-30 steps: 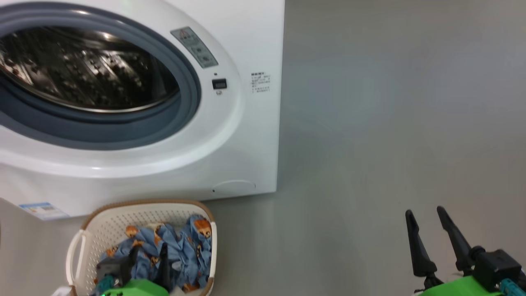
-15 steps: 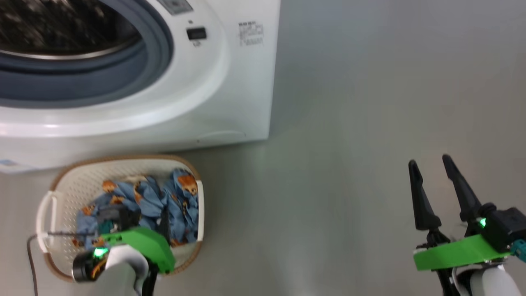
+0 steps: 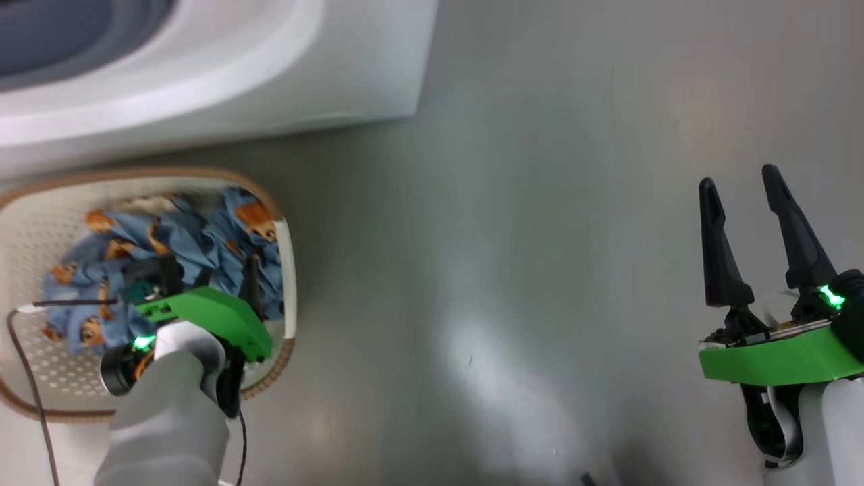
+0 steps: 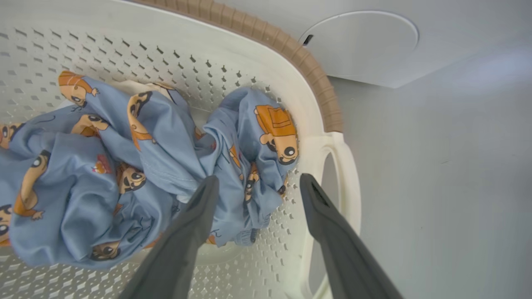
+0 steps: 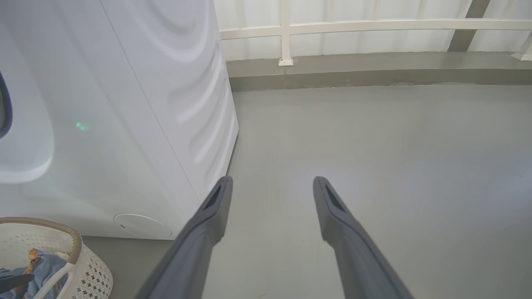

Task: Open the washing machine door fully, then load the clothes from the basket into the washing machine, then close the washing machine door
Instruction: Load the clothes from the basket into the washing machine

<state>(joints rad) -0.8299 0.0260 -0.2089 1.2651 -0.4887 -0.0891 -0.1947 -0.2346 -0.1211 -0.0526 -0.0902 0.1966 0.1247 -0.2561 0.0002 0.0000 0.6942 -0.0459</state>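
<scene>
- The clothes in the head view lie as a crumpled light blue bundle with orange-and-brown cartoon faces inside the basket, which stands on the grey floor just in front of the washing machine.
- Of the machine, that view gives its white lower front and a strip of grey gasket at the upper left.
- The left claw reaches down into the basket over the bundle, its green mount above the basket's right wall.
- A thin brown cable runs across the basket's left side.
- The right claw hangs at the far right, well apart from the basket, its two dark fingers spread and nothing between them.
- In the left wrist view the left claw stands open, gripping nothing. A fold of the blue fabric sits between the fingers: one fingertip is above the cloth, the other over the perforated wall beside the cream side handle.
- Beyond the brown woven-look rim, the machine's round white flap shows.
- In the right wrist view the right claw is open over bare floor, empty, with the machine's white side to its left.
- The basket, with a bit of blue cloth in it, sits at that view's lower left corner.
- A white railing runs along the far edge.
</scene>
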